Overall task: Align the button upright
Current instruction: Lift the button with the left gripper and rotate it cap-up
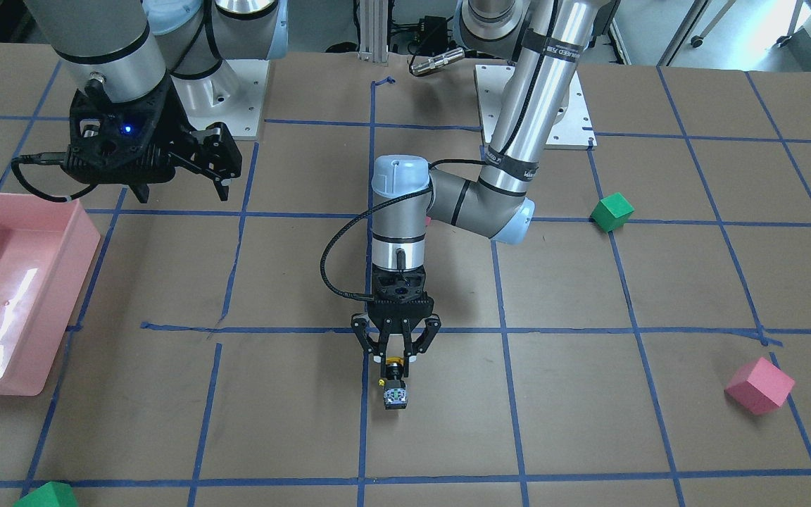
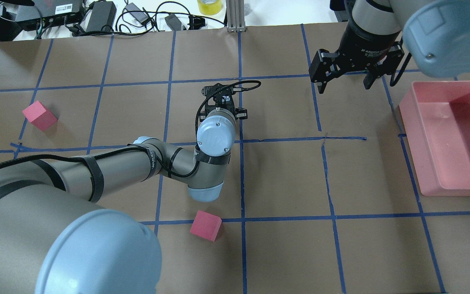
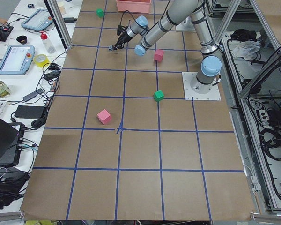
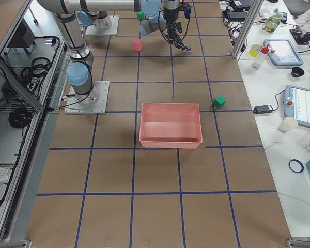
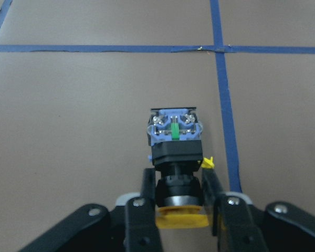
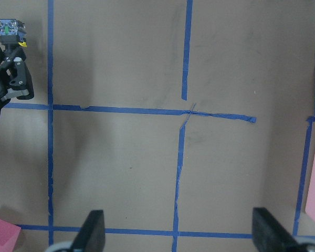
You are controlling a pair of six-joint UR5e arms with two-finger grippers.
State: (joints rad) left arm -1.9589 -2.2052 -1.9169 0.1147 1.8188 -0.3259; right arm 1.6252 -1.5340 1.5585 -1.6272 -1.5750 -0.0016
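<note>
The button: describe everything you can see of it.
The button is turned on its side, not upright. Its yellow plastic-looking cap is toward the wrist camera, followed by a black neck and a squarish black body. The end face, blue and silver with two screws and a green piece, points away. The left tool is shut on its neck, a finger each side. Whether it touches the table is unclear. A blue tape line runs beside it.

At the middle of the brown paper surface [image 2: 382, 253] the yellow-capped black push-button switch [image 1: 395, 386] sits cap-end in the left tool [image 1: 394, 360], base jutting beyond it, one pink foam cube [image 2: 205, 225] nearer the robot, another pink cube [image 2: 39, 115] far left, the pink plastic tray [image 2: 455, 190] far right beside the right tool [image 2: 343, 83].
</note>
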